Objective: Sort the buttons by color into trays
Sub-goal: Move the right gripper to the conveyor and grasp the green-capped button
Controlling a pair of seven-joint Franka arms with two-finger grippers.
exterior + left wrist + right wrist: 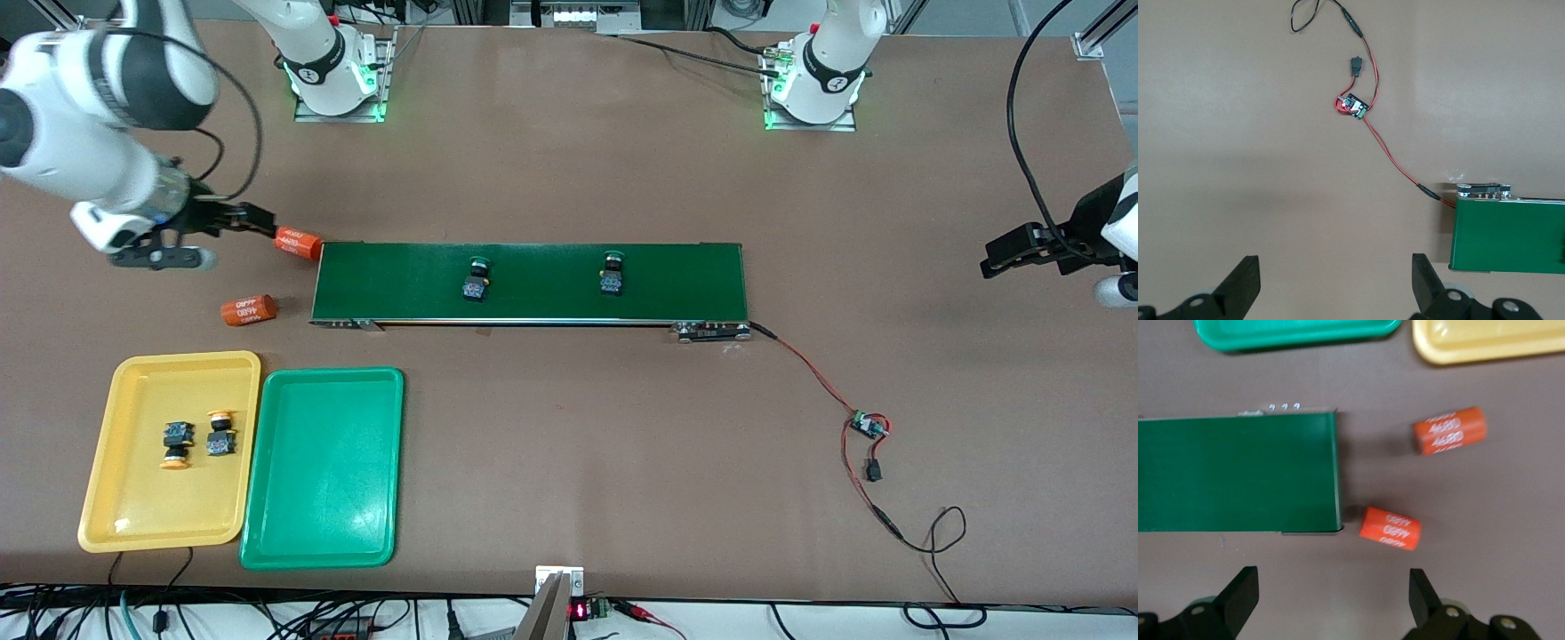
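Note:
Two green-capped buttons (477, 277) (613, 273) lie on the dark-green conveyor belt (542, 289). Two yellow-capped buttons (177, 442) (220, 433) lie in the yellow tray (133, 516). Beside it, the green tray (324, 498) holds nothing. My right gripper (258, 220) (1331, 583) hangs open and holds nothing, over the table at the belt's end toward the right arm, close to an orange cylinder (298, 242). My left gripper (1000, 253) (1335, 267) is open and holds nothing, over bare table past the belt's end toward the left arm.
A second orange cylinder (249, 310) lies between the belt's end and the yellow tray. Red and black wires run from the belt's motor end to a small circuit board (867, 427) (1353, 107) and on toward the table's front edge.

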